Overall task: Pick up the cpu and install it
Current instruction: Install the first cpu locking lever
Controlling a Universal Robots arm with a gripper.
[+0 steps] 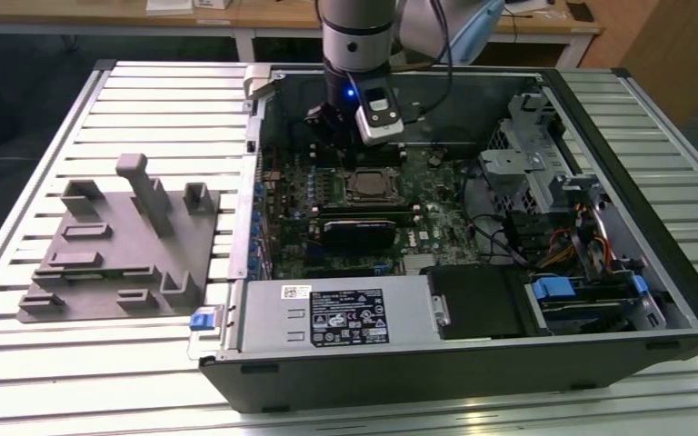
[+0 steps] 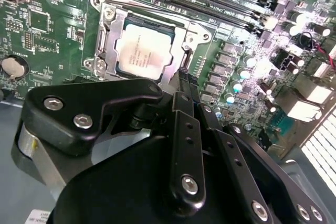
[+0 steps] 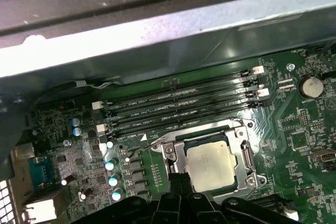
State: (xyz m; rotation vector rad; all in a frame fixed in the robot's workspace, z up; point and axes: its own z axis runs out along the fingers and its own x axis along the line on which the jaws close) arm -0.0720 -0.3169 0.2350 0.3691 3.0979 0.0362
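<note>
Gripper (image 2: 185, 76), jaws together and empty, is hovering just over cpu (image 2: 143, 52) sitting in socket (image 2: 103, 51); install looking nearly done, any retreat needing a straight lift.

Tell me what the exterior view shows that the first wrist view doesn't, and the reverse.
Exterior view's own: the grey tray on the slatted table, the whole computer case and its power supply. First wrist view's own: the coin battery and blue-topped capacitors up close. Shared: the green motherboard with the cpu lying in its socket, and the claw near it.
</note>
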